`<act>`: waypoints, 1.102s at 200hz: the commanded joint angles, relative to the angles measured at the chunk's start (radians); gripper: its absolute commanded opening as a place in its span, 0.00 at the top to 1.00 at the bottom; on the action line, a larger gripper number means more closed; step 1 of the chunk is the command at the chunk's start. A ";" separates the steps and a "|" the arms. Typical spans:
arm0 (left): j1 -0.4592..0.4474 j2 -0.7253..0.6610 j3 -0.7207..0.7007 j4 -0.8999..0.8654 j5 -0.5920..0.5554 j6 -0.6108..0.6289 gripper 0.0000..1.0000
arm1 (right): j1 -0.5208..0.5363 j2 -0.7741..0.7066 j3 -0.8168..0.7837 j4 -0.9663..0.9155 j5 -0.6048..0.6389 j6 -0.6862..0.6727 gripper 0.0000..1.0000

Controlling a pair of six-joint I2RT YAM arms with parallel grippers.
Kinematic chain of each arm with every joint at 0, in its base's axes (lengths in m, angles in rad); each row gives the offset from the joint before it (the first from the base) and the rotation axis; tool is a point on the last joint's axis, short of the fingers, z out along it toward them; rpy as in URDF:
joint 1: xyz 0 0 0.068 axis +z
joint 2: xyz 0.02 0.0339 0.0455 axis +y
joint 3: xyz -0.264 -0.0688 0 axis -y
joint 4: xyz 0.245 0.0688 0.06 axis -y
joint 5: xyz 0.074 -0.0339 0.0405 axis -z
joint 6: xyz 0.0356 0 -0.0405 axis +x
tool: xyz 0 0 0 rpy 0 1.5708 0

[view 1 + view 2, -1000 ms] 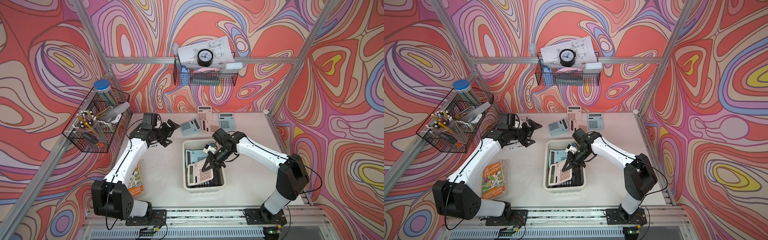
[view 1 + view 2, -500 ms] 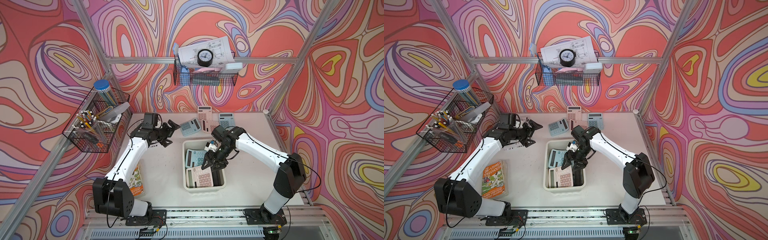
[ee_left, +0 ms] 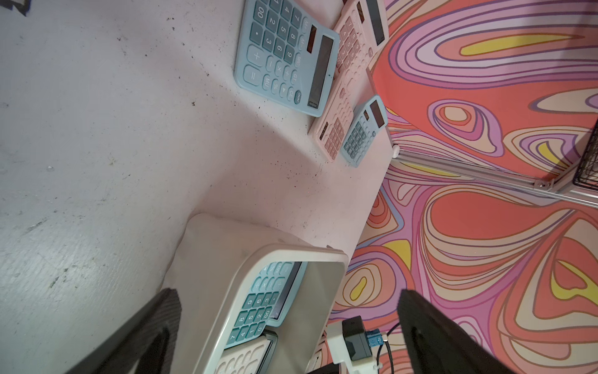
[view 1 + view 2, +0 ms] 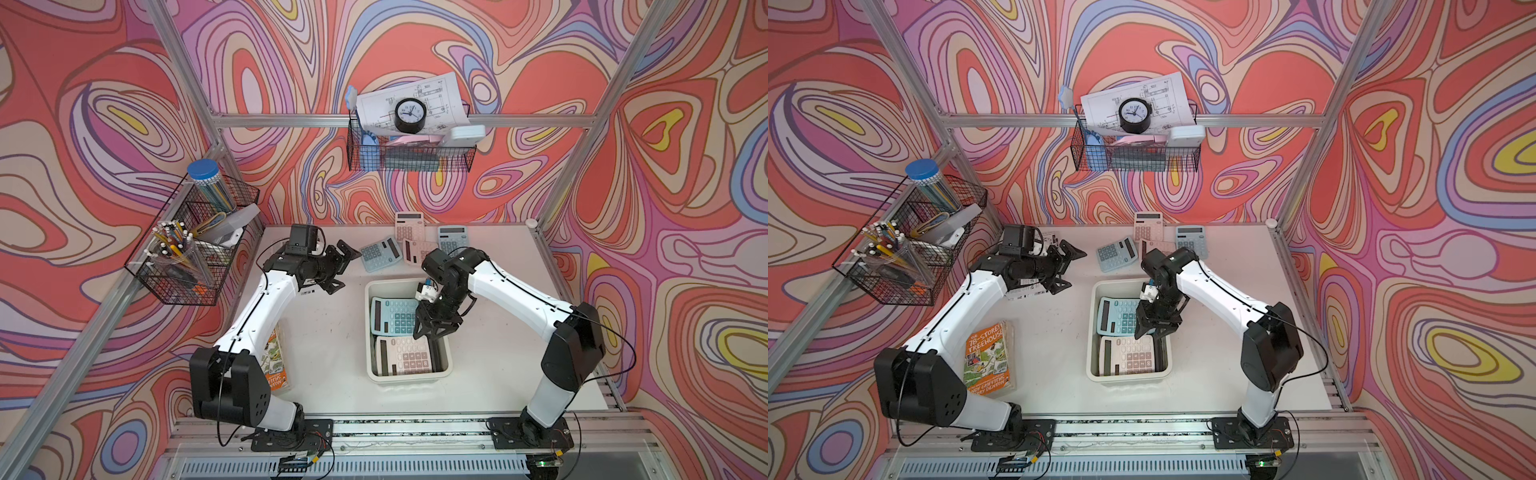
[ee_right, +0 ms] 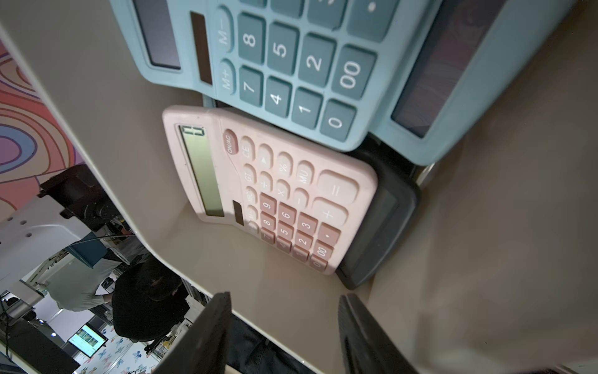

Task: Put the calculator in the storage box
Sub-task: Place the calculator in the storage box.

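**Right arm.** My right gripper point(image 4: 434, 330) hung over the cream-white rectangular plastic storage box point(image 4: 368, 332), its jaws spread apart and pinching nothing. Just beneath those jaws, and clear of both fingertips point(image 5: 207, 333), the pale pink plastic calculator point(image 5: 268, 194) lay face up inside the box. It rested on a dark flat object point(image 5: 382, 226) whose kind I could not tell. Beside the pink one, on the side of my jaws toward the back wall, a light blue calculator with teal keys point(image 4: 395, 316) lay in the same box, its edge overlapping the pink one.

**Left arm.** My left gripper point(image 4: 343, 270) hovered above the scuffed white tabletop point(image 4: 324, 340), well apart from the box, with its jaws spread wide and empty. Ahead of these jaws a second light blue calculator point(image 3: 284, 55) lay flat on the table. Beyond it lay two pink calculators point(image 4: 409, 226) point(image 4: 415, 251) and a smaller blue one point(image 4: 452, 239), close together. Behind the jaws, beside my left arm, lay an orange paperback book point(image 4: 988, 357).
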 commanded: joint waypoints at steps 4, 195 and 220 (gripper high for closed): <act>0.010 0.013 0.027 -0.031 -0.005 0.025 0.01 | 0.017 0.056 0.021 0.009 0.013 -0.032 0.47; 0.010 0.127 0.131 -0.098 0.028 0.099 0.02 | 0.177 0.175 0.311 -0.037 0.190 -0.062 0.38; 0.010 0.184 0.209 -0.184 0.011 0.168 0.02 | 0.146 0.145 0.329 -0.011 0.251 -0.053 0.29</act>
